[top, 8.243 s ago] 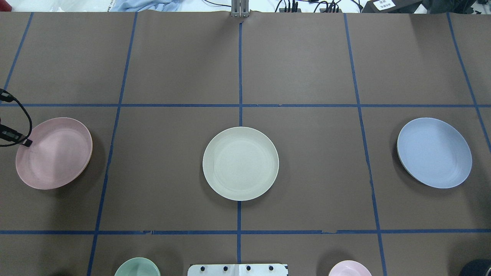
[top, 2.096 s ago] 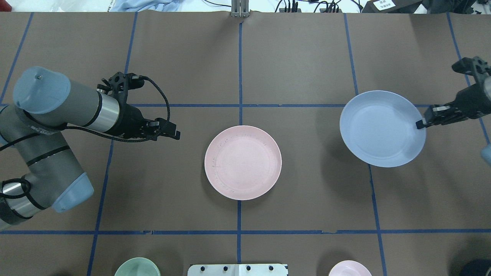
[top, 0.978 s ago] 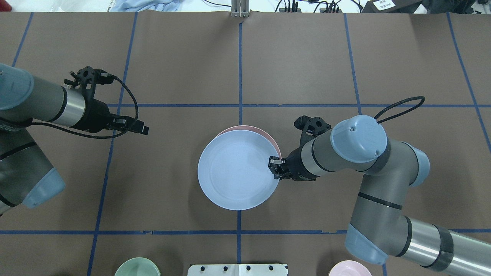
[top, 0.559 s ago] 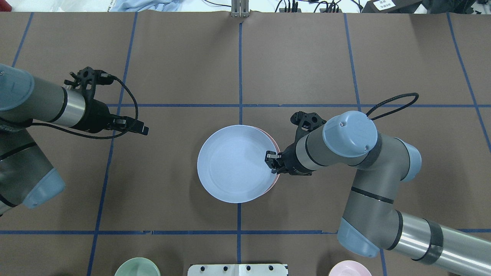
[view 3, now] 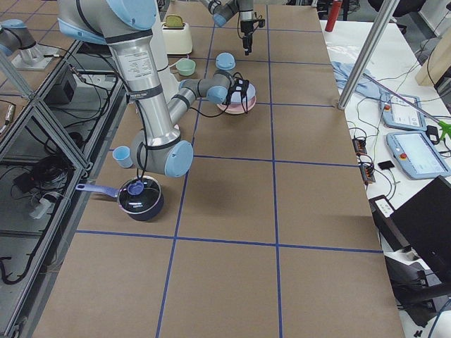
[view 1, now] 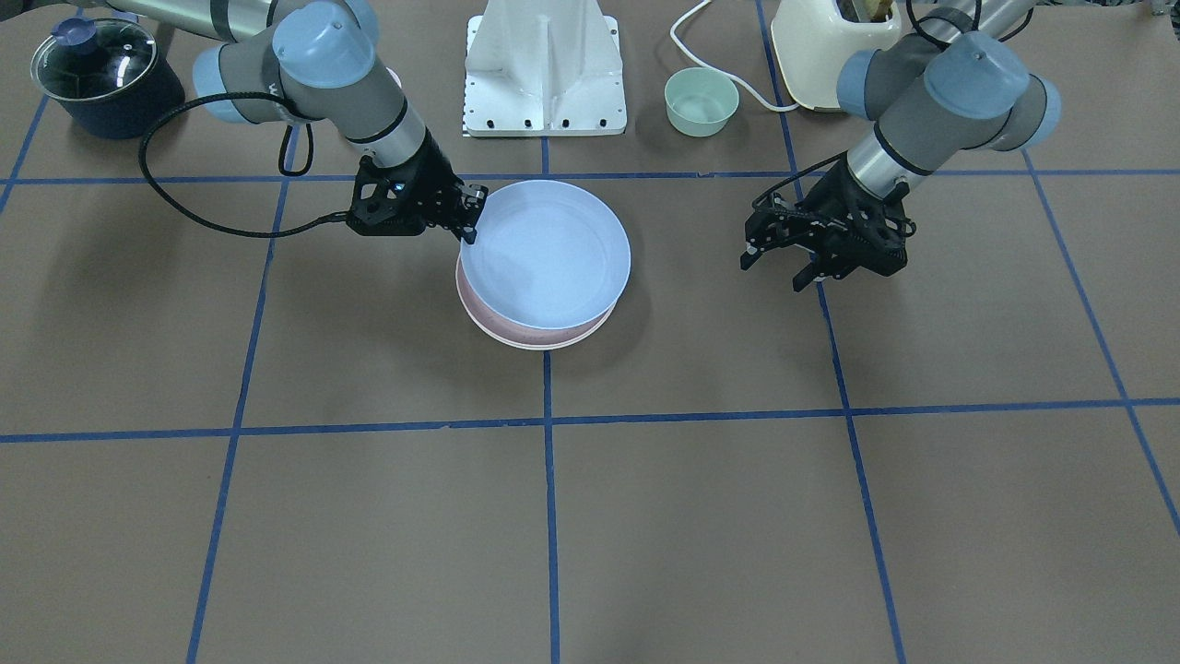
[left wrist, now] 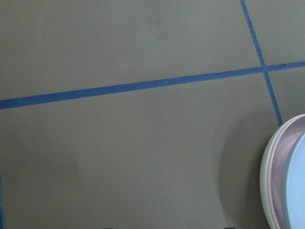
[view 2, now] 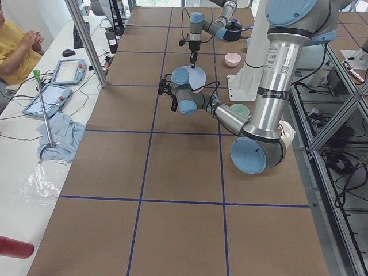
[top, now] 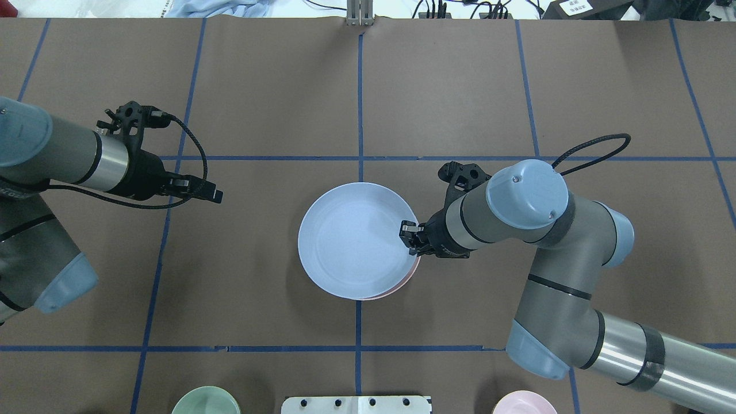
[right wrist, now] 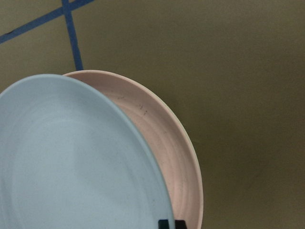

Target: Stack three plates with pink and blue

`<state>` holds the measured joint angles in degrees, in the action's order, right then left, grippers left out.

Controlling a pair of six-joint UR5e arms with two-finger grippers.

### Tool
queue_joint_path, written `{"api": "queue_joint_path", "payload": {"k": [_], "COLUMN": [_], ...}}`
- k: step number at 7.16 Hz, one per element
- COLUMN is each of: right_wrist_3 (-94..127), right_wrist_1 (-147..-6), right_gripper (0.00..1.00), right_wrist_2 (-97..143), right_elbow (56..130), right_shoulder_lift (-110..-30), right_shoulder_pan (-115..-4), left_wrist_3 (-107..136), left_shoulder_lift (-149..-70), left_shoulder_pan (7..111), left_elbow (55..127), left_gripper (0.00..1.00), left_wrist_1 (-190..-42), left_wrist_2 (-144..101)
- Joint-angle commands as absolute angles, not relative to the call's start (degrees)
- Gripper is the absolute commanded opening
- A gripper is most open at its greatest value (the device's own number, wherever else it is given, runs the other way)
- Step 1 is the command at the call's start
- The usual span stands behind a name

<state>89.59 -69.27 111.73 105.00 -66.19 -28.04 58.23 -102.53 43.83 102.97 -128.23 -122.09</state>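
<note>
The light blue plate [top: 353,240] hangs slightly tilted just over the pale pink plate [top: 405,282] at the table's centre, covering most of it. The pink plate lies on the cream plate [left wrist: 263,177], of which only a thin rim shows. My right gripper [top: 409,237] is shut on the blue plate's right rim; in the front view it [view 1: 468,226] sits at the plate's [view 1: 544,249] left edge. The right wrist view shows the blue plate [right wrist: 71,157] over the pink one [right wrist: 164,138]. My left gripper [top: 217,195] is open and empty, well left of the stack.
A green bowl [top: 205,401], a pink bowl [top: 523,402] and a white mounting plate [top: 356,404] line the robot's edge of the table. A lidded dark pot [view 1: 106,74] and a cream appliance [view 1: 820,32] stand near the robot's base.
My right gripper has brought the blue plate from the right over the pink plate, then shifted it slightly away from the robot. The left arm drew back leftward and has stayed still.
</note>
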Motion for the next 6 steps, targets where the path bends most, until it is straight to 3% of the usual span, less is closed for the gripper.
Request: {"api": "queue_joint_path", "payload": {"k": [1,3,6], "right_wrist_3": [89.3,88.9,84.0], "right_wrist_1": [-69.3,-69.3,-69.3], "right_gripper": [0.99,1.0,1.0], "right_wrist_2": [111.5,112.4,120.7], "right_elbow": [104.8,104.8,105.2], "right_shoulder_lift": [-66.5,-67.0,-73.7], "right_shoulder_pan": [-28.0,-29.0,-38.7], "left_wrist_3": [58.3,57.9,51.1], "left_shoulder_lift": [-102.6,-102.4,-98.6], "left_shoulder_pan": [43.7,43.8,46.2], "left_elbow": [102.5,102.3,103.0], "left_gripper": [0.83,0.84,0.83], "left_wrist_1": [-128.2,-128.2,-128.2], "left_wrist_2": [-122.0,-121.9,-122.3]}}
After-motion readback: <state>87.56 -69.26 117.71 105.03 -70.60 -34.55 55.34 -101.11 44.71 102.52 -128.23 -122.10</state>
